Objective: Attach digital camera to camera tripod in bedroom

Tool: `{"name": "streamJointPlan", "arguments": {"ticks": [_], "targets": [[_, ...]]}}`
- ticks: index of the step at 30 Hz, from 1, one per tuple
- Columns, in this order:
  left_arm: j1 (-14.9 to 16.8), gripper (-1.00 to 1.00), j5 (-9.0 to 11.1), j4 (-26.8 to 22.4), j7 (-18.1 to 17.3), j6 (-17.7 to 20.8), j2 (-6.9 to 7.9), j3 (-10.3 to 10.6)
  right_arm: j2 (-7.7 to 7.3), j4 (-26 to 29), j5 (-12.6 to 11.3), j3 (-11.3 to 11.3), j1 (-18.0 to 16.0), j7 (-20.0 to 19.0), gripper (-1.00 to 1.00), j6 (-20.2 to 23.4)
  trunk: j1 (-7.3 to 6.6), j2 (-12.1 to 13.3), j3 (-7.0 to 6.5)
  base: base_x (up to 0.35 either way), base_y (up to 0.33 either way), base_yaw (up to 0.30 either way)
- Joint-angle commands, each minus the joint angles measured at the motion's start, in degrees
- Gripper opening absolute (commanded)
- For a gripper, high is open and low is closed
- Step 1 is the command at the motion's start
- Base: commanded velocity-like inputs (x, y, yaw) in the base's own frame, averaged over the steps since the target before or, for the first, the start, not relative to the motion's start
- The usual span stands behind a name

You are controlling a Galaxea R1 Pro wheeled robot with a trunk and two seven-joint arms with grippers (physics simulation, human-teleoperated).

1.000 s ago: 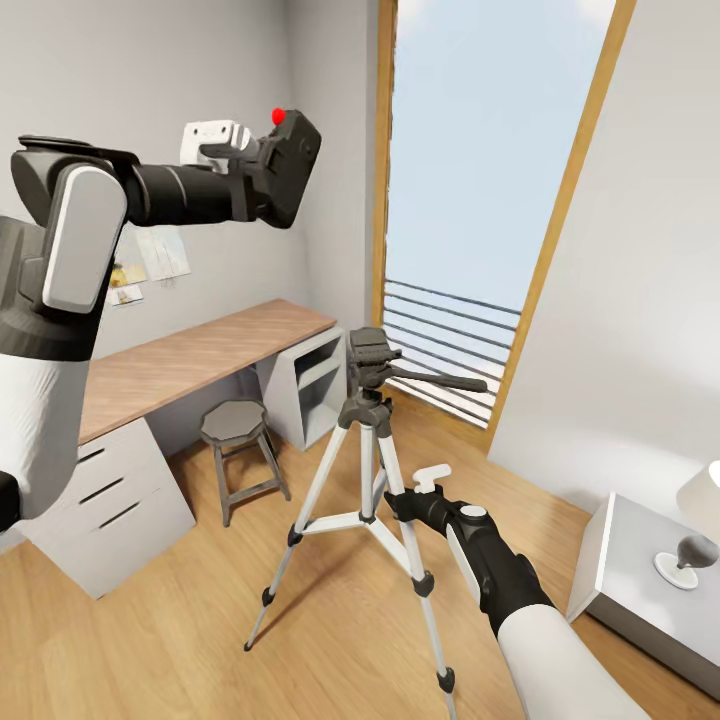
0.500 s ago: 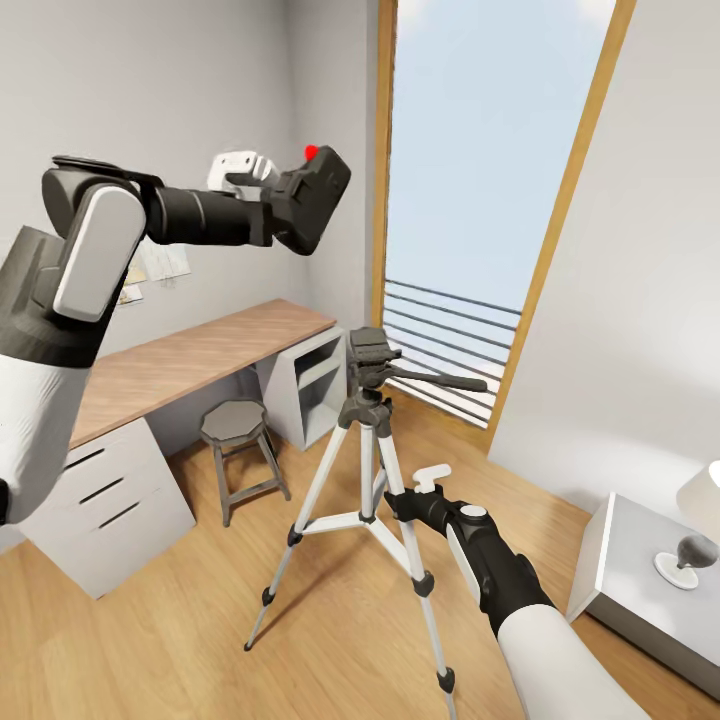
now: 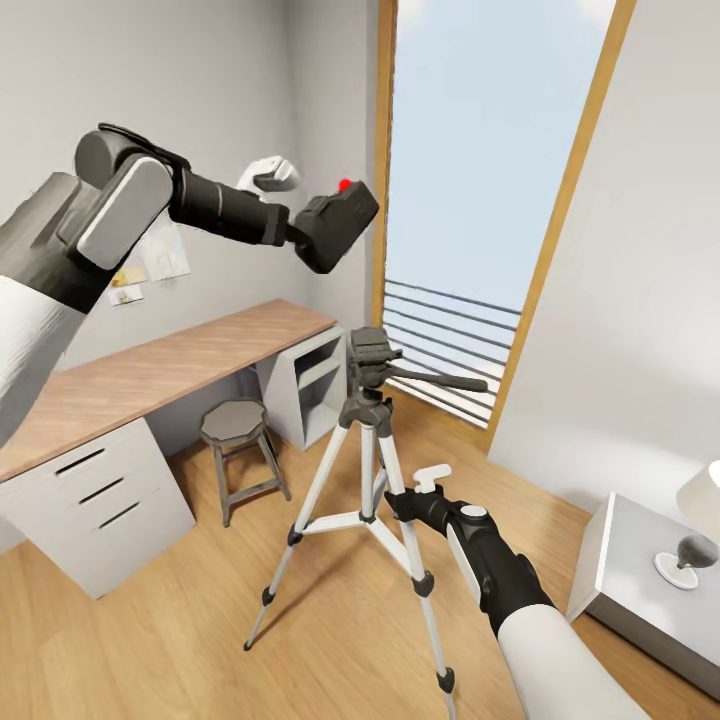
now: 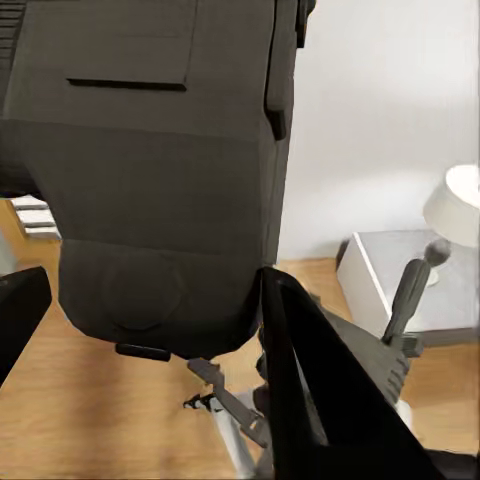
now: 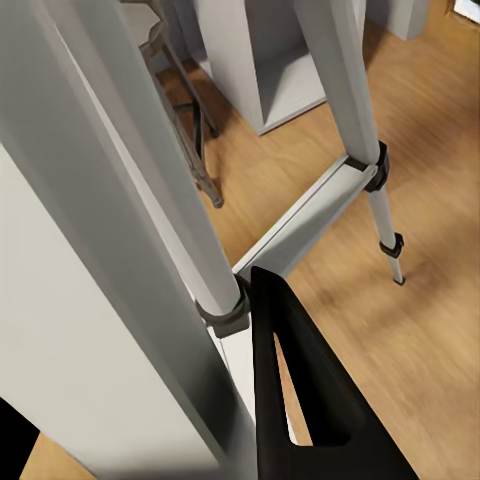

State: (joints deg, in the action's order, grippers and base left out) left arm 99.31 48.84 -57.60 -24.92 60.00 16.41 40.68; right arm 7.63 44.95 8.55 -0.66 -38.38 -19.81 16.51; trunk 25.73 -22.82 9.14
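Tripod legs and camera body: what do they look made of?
Camera tripod legs: probably aluminium tube, a satin silver with soft highlights, with black collars that look like plastic. Digital camera, held in the left gripper: likely matte dark plastic, flat and glare-free, with moulded panel seams in the left wrist view. It is a render, so this is look only.

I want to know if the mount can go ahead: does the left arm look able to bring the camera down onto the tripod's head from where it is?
Probably yes. The left gripper holds the digital camera high above the camera tripod, nothing between them. The right gripper sits low at a leg, away from the head.
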Motion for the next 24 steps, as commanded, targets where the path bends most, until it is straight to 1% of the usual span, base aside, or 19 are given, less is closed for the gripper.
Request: {"name": "streamJointPlan", "arguments": {"ticks": [1, 2, 3, 4, 7, 10, 14, 17, 18, 19, 20, 21, 23, 24], "targets": [[1.0, -1.0, -0.8, 0.9, -1.8, 0.0, 0.06, 2.0, 0.02, -0.7, 1.5, -0.2, 0.0, -0.3, -1.0, 0.2, 0.05, -0.1, 0.14, 0.0, 0.0, 0.0], [2.6, -1.0, -0.9, 2.2, -4.4, 0.0, 0.05, 5.5, 0.02, -0.7, 1.5, -0.2, 0.0, -0.3, -1.0, 0.2, 0.05, -0.1, 0.14, 0.0, 0.0, 0.0], [3.2, -1.0, -1.0, 2.7, -5.5, 0.0, 0.06, 7.1, 0.02, -0.7, 1.5, -0.2, 0.0, -0.3, -1.0, 0.2, 0.05, -0.1, 0.14, 0.0, 0.0, 0.0], [4.0, -1.0, -1.1, 3.3, -7.4, 0.0, 0.08, 9.7, 0.02, -0.7, 1.5, -0.2, 0.0, -0.3, -1.0, 0.2, 0.05, -0.1, 0.14, 0.0, 0.0, 0.0], [4.8, -1.0, -1.5, 3.8, -9.2, 0.0, 0.1, 11.9, 0.02, -0.7, 1.5, -0.2, 0.0, -0.3, -1.0, 0.2, 0.05, -0.1, 0.14, 0.0, 0.0, 0.0], [5.2, -1.0, -2.2, 3.9, -10.5, 0.0, 0.11, 13.4, 0.02, -0.7, 1.6, -0.1, 0.0, -0.3, -1.0, 0.2, 0.05, -0.1, 0.14, 0.0, 0.0, 0.0], [5.5, -1.0, -3.1, 3.6, -11.9, 0.0, 0.11, 13.9, 0.02, -0.7, 1.6, -0.1, 0.0, -0.3, -1.0, 0.2, 0.05, -0.1, 0.14, 0.0, 0.0, 0.0], [5.6, -1.0, -4.8, 2.3, -14.0, -0.3, 0.21, 14.3, 0.02, -0.7, 1.6, -0.1, 0.0, -0.3, -1.0, 0.2, 0.05, -0.1, 0.14, 0.0, 0.0, 0.0], [5.6, -1.0, -6.2, 1.6, -15.3, -0.5, 0.29, 14.4, 0.02, -0.7, 1.6, -0.1, 0.0, -0.3, -1.0, 0.2, 0.05, -0.1, 0.14, 0.0, 0.0, 0.0], [5.6, -1.0, -7.0, 1.3, -16.0, -0.6, 0.33, 14.5, 0.02, -0.7, 1.6, -0.1, 0.0, -0.3, -1.0, 0.2, 0.05, -0.1, 0.14, 0.0, 0.0, 0.0], [5.6, -1.0, -9.6, 0.4, -17.9, -0.9, 0.44, 14.6, 0.02, -0.7, 1.6, -0.1, 0.0, -0.3, -1.0, 0.2, 0.05, -0.1, 0.14, 0.0, 0.0, 0.0], [5.6, -1.0, -12.7, -0.9, -20.4, -1.0, 0.57, 14.7, 0.02, -0.7, 1.6, -0.1, 0.0, -0.3, -1.0, 0.2, 0.05, -0.1, 0.14, 0.0, 0.0, 0.0], [5.6, -1.0, -14.1, -1.7, -22.0, -1.1, 0.68, 14.7, 0.02, -0.7, 1.6, -0.1, 0.0, -0.3, -1.0, 0.2, 0.05, -0.1, 0.14, 0.0, 0.0, 0.0], [5.6, -1.0, -14.5, -1.9, -22.5, -1.1, 0.71, 14.7, 0.02, -0.7, 1.6, -0.1, 0.0, -0.3, -1.0, 0.2, 0.05, -0.1, 0.14, 0.0, 0.0, 0.0]]}}
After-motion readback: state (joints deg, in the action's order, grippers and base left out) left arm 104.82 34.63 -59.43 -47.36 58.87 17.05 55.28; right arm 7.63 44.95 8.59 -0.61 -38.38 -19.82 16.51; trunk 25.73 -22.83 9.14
